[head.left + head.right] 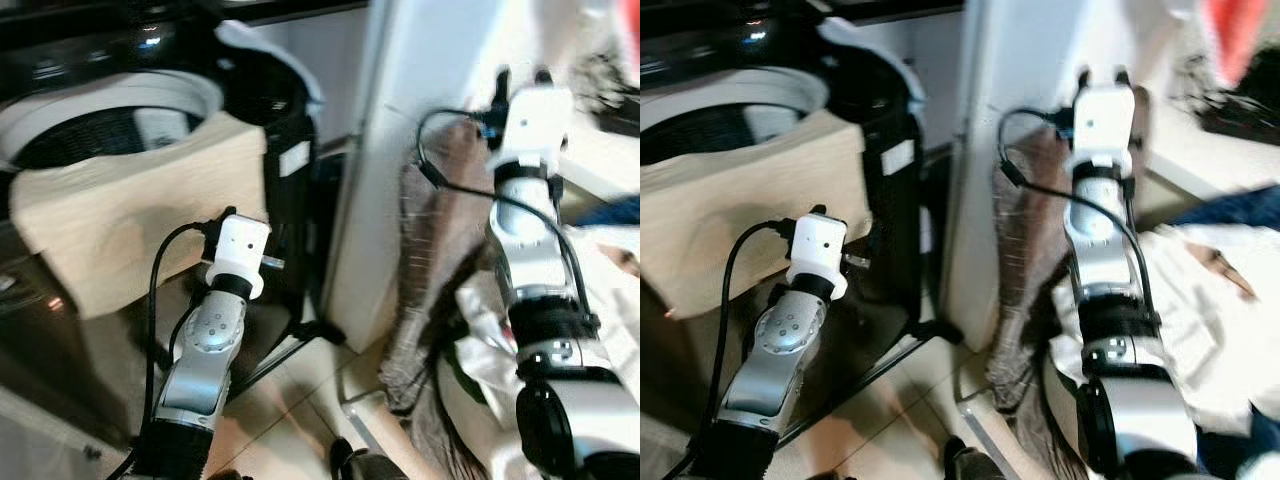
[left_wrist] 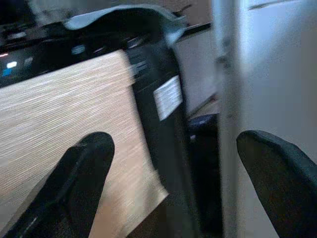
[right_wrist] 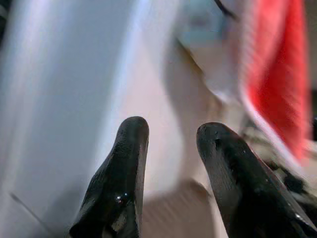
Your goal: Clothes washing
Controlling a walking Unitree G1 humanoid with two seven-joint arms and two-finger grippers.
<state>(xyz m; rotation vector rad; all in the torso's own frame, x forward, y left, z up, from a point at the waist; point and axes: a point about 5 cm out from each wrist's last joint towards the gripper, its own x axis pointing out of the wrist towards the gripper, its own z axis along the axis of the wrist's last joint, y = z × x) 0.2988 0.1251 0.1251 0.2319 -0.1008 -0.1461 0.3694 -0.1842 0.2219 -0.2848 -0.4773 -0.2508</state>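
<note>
While the left gripper [image 2: 173, 183] hovered with fingers spread wide before the beige cloth [image 1: 130, 210] draped over the washing machine [image 1: 110, 105] rim, the right gripper [image 3: 171, 173], fingers slightly parted and empty, stood above the brown garment [image 1: 440, 230], nearer the laundry pile [image 1: 1200, 290].

Two shiny silver arms with black joints, white boxy wrists and looping black cables. Each end effector has two black fingers [image 2: 74, 183].
</note>
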